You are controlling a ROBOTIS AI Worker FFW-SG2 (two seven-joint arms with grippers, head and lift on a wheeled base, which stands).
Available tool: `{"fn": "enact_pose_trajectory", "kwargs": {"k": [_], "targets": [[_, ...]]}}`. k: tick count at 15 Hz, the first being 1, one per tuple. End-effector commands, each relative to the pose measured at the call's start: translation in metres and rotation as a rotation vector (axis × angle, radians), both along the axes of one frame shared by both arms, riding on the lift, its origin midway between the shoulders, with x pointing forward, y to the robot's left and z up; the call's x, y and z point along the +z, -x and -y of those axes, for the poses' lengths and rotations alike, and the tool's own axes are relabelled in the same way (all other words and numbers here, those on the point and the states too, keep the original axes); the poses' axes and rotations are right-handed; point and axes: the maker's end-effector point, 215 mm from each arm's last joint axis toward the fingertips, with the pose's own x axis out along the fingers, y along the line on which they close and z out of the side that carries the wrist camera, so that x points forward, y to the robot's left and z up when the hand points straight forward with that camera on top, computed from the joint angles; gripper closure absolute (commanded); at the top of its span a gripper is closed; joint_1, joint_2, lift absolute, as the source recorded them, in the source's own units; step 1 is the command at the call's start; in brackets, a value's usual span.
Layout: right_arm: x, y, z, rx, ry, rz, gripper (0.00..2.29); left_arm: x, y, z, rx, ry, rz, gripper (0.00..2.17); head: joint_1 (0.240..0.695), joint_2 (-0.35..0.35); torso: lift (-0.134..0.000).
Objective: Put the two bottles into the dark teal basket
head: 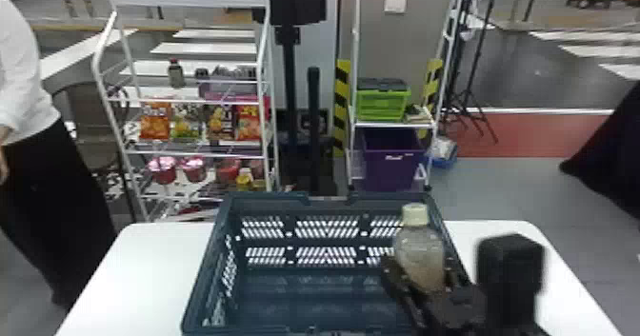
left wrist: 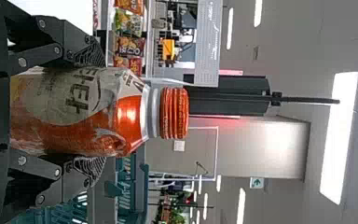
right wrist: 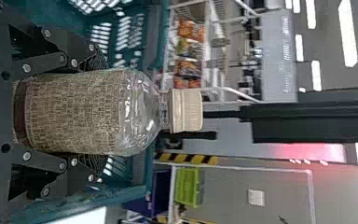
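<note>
The black right arm (head: 512, 282) comes in at the head view's lower right, its two-fingered black right hand (head: 421, 273) seemingly angled inward, and both it and the two-fingered black left hand (left wrist: 100, 109) have their jointed fingers closed to a grip.

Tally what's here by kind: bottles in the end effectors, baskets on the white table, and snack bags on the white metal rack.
Plastic bottles: 2 (orange-capped bottle in the left black end effector; cream-capped bottle in the right black end effector)
Dark teal plastic basket: 1
Printed snack bags: 4
Total: 7
</note>
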Motion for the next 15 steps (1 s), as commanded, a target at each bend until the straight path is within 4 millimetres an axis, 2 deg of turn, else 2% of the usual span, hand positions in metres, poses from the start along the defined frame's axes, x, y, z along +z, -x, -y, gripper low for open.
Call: {"fn": "enact_pose_trajectory", "kwargs": {"k": [1,5,7,11,12,14,15], "targets": [[-0.018,-0.01,-0.03,0.062,0.072,-0.127,1.78,-0.002,-0.002,-0.002,-0.001,0.006,-0.002,2.15,0.499,0.0,0.0],[-0.049,-0.032,-0.053,0.097,0.163,-0.302,1.77,-0.015,-0.002,-0.008,0.006,0.012,-0.019,2.15,0.499,0.0,0.0],[-0.067,-0.049,-0.054,0.101,0.208,-0.346,1.77,-0.016,-0.004,-0.009,0.008,0.014,-0.017,2.15,0.499,0.0,0.0],[-0.109,-0.054,-0.056,0.137,0.264,-0.495,1.7,-0.016,-0.006,-0.015,0.021,0.021,-0.015,2.15,0.499,0.0,0.0],[-0.114,-0.054,-0.058,0.145,0.266,-0.512,1.49,-0.016,-0.006,-0.016,0.022,0.022,-0.017,2.15,0.499,0.0,0.0],[-0.117,-0.054,-0.062,0.162,0.266,-0.531,0.26,-0.018,-0.007,-0.019,0.032,0.025,-0.019,2.15,0.499,0.0,0.0],[-0.116,-0.055,-0.062,0.163,0.265,-0.529,0.01,-0.018,-0.008,-0.02,0.033,0.026,-0.018,2.15,0.499,0.0,0.0]]}}
